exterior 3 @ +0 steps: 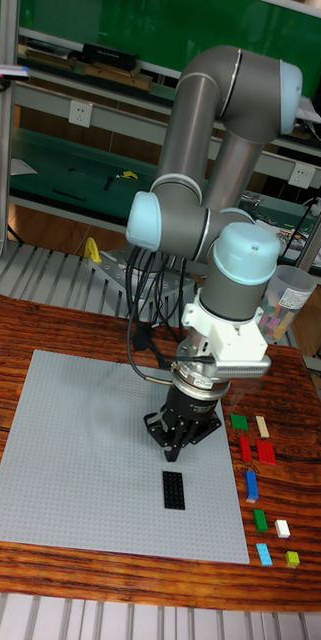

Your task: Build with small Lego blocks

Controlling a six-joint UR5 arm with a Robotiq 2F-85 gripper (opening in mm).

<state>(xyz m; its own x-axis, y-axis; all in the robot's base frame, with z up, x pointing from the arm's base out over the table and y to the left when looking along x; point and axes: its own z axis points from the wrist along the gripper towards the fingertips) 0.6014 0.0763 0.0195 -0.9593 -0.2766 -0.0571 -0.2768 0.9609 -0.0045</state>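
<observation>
Tool (174,452) hovers just above black brick (173,489) on grey baseplate (70,470)

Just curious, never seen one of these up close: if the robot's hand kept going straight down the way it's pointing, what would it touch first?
Probably the black Lego brick, lying on the grey baseplate just below the hand. From this single view depth is unclear, so the fingertips might land on the baseplate beside the brick instead.

Grey baseplates: one was on the table (90,450)
Black bricks: one lay on the baseplate (173,489)
Green bricks: two (239,422) (260,518)
Red bricks: two (266,452) (245,447)
Blue bricks: one (251,485)
Light-blue bricks: one (265,554)
White bricks: one (282,528)
Tan bricks: one (262,426)
Lime bricks: one (293,559)
</observation>
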